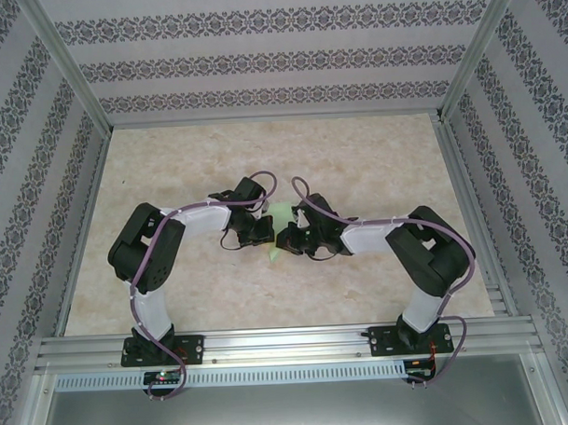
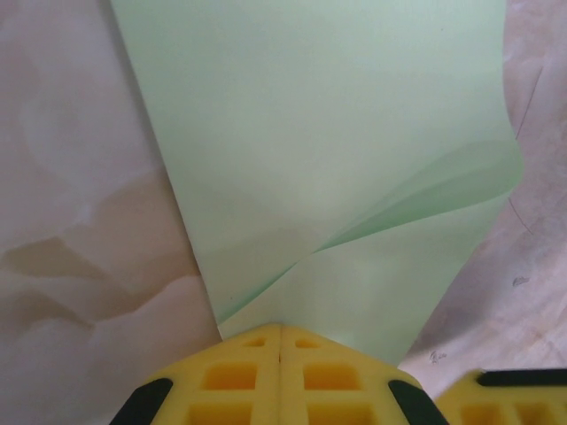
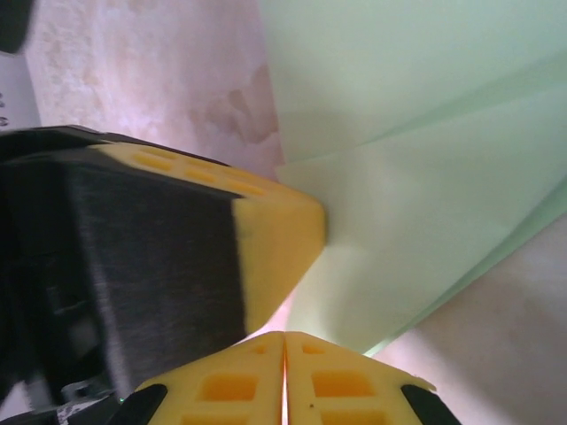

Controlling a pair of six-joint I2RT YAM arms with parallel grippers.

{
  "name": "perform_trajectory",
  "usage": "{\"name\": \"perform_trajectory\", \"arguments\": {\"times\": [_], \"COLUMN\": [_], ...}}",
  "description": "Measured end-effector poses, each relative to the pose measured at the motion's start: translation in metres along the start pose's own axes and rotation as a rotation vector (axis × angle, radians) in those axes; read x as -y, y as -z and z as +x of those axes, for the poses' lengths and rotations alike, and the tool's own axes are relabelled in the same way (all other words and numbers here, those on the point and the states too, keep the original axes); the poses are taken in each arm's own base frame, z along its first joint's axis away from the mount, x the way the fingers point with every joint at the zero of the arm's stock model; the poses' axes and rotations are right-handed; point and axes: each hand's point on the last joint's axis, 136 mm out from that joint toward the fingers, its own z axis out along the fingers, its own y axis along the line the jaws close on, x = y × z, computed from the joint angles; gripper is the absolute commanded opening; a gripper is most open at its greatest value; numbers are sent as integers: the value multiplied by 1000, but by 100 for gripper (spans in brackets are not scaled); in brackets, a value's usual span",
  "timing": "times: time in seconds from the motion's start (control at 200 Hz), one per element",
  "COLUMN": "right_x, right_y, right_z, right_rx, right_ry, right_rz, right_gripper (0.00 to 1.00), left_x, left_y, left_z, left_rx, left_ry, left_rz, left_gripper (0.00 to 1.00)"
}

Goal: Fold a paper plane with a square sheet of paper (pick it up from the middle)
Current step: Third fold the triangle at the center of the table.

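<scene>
The square sheet of paper (image 1: 280, 215) is pale mint green and lies folded in layers on the table between both arms. In the left wrist view the paper (image 2: 310, 133) has an upper layer curling up off a lower one. My left gripper (image 2: 280, 329) is shut, its yellow tips resting at the near edge where the layers meet. My right gripper (image 3: 284, 336) is shut too, its tips at the paper's (image 3: 425, 133) lower corner, with bare table showing through the slit. From above, the left gripper (image 1: 266, 230) and right gripper (image 1: 287, 238) almost touch.
The table (image 1: 357, 154) is pale marble-patterned, with aluminium rails and patterned walls round it. A left finger (image 3: 275, 239) crowds the right wrist view. A right finger (image 2: 505, 398) sits just off the paper's edge.
</scene>
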Motion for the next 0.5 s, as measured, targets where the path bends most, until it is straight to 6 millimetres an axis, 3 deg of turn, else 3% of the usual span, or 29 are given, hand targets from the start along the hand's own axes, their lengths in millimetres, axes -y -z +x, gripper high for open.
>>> {"name": "perform_trajectory", "arguments": {"times": [0.2, 0.5], "right_x": [12, 15], "right_y": [-9, -13], "right_z": [6, 6], "right_rx": [-27, -31], "right_ry": [-16, -21], "right_rz": [29, 34], "right_gripper": [9, 9], "left_x": [0, -1], "left_y": [0, 0], "left_z": [0, -1], "left_rx": [2, 10], "left_ry": [-1, -5], "left_rz": [-2, -12], "left_gripper": [0, 0]}}
